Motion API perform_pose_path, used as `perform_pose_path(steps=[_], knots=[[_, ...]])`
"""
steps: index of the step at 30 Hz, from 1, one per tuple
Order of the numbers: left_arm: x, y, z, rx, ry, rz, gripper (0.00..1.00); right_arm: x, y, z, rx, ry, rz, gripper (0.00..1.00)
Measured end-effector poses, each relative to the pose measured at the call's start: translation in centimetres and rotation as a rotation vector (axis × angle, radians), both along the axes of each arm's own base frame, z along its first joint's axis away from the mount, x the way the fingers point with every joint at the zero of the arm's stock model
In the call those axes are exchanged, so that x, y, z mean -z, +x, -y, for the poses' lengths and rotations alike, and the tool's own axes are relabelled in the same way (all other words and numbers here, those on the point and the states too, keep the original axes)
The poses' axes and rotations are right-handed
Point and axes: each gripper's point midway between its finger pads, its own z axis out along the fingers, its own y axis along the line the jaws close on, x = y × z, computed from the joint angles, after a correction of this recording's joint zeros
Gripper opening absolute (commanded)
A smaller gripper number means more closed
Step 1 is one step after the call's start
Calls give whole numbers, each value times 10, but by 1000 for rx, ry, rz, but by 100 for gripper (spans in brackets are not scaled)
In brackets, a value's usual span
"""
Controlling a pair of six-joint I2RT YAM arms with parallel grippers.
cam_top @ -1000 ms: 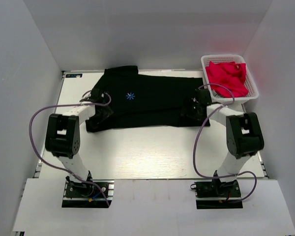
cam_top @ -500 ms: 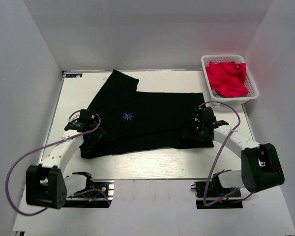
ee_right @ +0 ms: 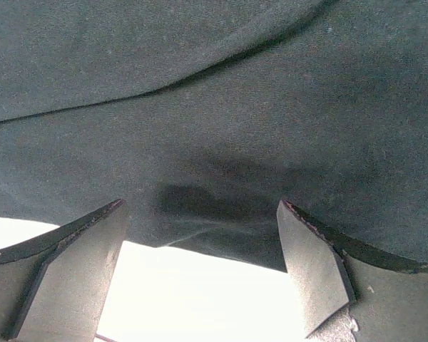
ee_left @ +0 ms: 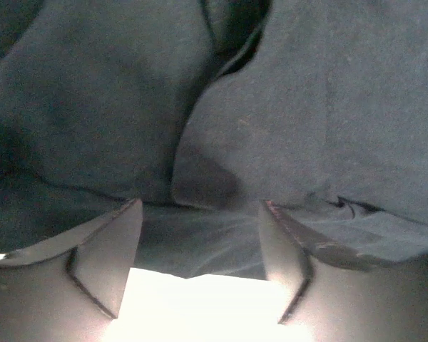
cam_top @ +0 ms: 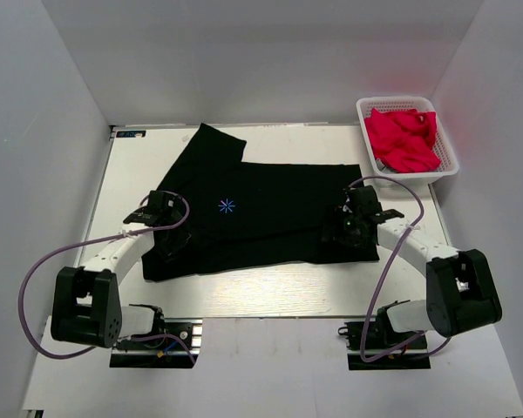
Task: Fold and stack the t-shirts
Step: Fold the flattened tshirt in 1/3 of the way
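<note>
Black shirt [cam_top: 261, 209], light-blue starburst on chest, lies rumpled on bench [cam_top: 279, 287], left of basket [cam_top: 449, 165]. Right claw [ee_right: 200, 206] spread at the end nearest basket. Left claw [ee_left: 200, 210] spread at the far end.

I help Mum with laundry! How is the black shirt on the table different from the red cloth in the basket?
The black shirt lies spread out on the table; the red cloth sits bunched up in the white basket. The black shirt has a small blue starburst print; the red cloth shows none. The black shirt covers more area than the red cloth. Both are soft cloth.
</note>
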Motion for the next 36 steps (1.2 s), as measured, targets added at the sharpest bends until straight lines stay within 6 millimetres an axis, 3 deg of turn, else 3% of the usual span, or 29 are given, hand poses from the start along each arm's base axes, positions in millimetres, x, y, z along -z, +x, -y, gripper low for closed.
perform_pose_path(steps=[11,19,20,23,24,27,32,36], knots=[[8,21,9,17,-36,32,0,6,1,-1,4,-7,-28,90],[9,29,10,43,-27,36,0,7,1,1,7,-13,-29,90],[7,29,10,47,-24,36,18,7,1,1,7,-13,-29,90],[1,28,6,46,-1,33,44,7,1,1,7,-14,-29,90],[-2,27,3,38,10,34,60,7,1,1,7,-14,-29,90],[-10,20,-4,24,41,40,76,7,1,1,7,-14,-29,90],[-12,9,-11,5,64,52,73,8,1,1,6,-15,-32,90],[2,-1,-12,1,69,7,62,8,1,1,5,-17,-33,90]])
